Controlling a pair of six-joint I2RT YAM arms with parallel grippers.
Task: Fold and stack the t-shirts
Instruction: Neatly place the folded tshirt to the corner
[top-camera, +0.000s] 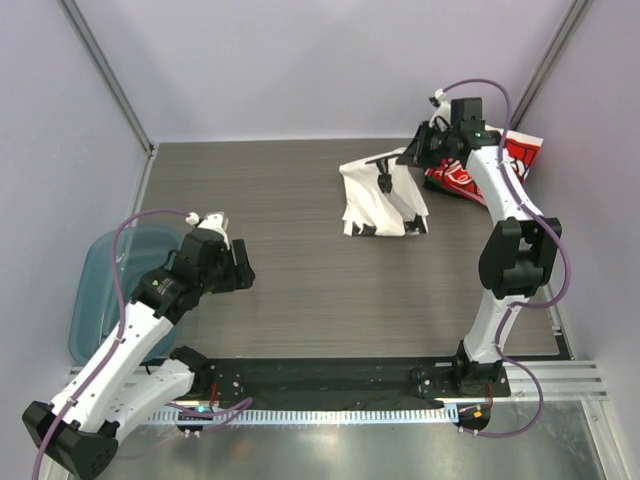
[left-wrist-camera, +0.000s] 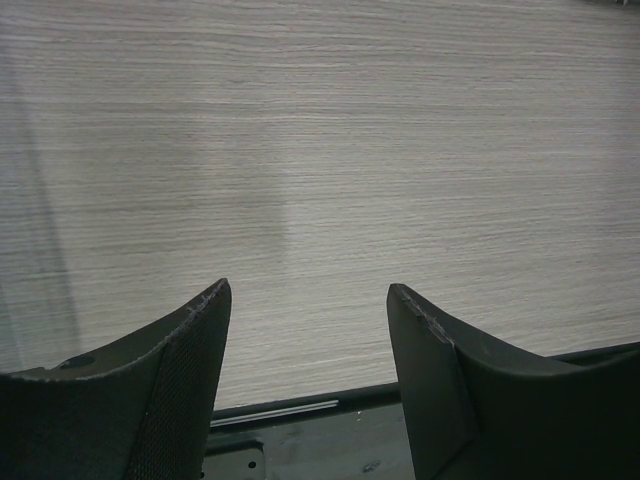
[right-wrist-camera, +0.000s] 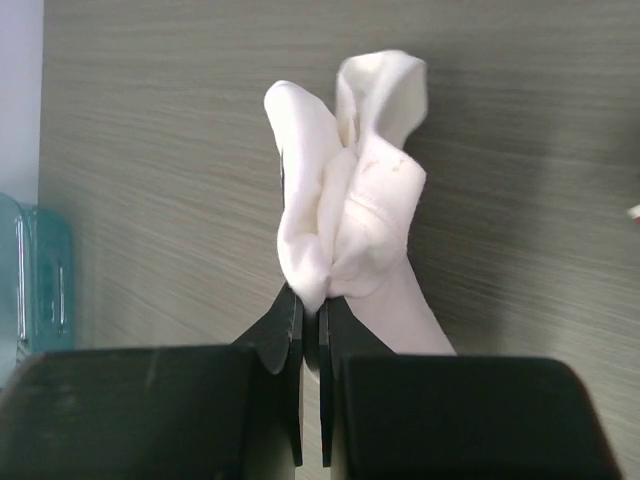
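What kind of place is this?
Likely a robot lab booth: plain walls enclose a wood-grain table, two arms are bolted to a metal rail, and the right gripper holds a white t-shirt.

A grey wood-grain table spreads beneath and ahead of my left gripper. A teal translucent bin sits behind it, at the table's left edge. Pale walls enclose everything.

I see the loose shirt over the far right part of the table, hanging from my right gripper. The folded shirts lie just right of it. The bin sits on the table's left side, beside my left gripper.
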